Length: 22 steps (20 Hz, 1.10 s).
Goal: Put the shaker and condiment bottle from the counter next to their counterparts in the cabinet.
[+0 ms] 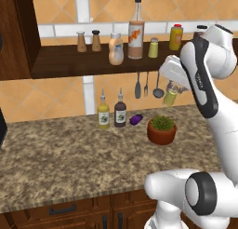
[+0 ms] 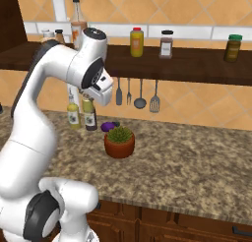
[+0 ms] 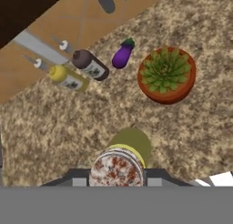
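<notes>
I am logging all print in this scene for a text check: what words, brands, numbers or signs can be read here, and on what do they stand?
No text here can be read.
Tall spouted bottle on the shelf: orange label, marks blurred.
Squat peach bottle: pale label, blurred.
Two counter bottles: small labels, too small.
Dark jar and green jar: labels illegible.
Arm: tiny grey marking, unreadable.

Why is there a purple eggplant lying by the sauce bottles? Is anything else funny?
The eggplant lies on its side on the counter, loose among upright bottles and the potted plant, an odd spot. Otherwise, only the shaker is off the counter, held up in the end effector.
</notes>
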{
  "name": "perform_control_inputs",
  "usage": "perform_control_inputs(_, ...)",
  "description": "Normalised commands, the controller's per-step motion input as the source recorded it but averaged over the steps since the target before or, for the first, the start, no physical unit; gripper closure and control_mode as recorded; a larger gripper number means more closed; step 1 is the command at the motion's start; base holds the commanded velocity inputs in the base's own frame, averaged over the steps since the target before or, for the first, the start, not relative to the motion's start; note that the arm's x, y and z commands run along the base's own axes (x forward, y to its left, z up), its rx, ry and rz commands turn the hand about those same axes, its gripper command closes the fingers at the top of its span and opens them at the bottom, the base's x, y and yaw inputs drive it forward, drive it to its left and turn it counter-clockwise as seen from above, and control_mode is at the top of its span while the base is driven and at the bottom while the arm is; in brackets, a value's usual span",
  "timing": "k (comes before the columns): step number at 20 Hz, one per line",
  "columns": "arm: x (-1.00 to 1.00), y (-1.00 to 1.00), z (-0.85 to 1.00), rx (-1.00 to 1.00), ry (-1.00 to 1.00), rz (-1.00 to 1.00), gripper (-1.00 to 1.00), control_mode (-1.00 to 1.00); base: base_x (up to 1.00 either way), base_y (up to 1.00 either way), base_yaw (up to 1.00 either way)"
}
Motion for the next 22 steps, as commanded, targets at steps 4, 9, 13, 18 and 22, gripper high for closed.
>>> perform_control_inputs(4,0.00,-0.23,1.00,0.01,0.00,0.05,1.00,-1.00,0.00,0.00,0.00)
perform_control_inputs(9,-0.06,-0.05,0.51,0.01,0.00,0.01,1.00,-1.00,0.00,0.00,0.00)
perform_control_inputs(13,-0.30,0.00,0.00,0.00,-0.02,0.00,1.00,-1.00,0.00,0.00,0.00)
perform_control_inputs(18,-0.16,-0.07,0.48,0.00,-0.12,0.01,1.00,-1.00,0.00,0.00,0.00)
perform_control_inputs(22,-0.01,-0.14,1.00,0.00,-0.13,0.05,1.00,-1.00,0.00,0.00,0.00)
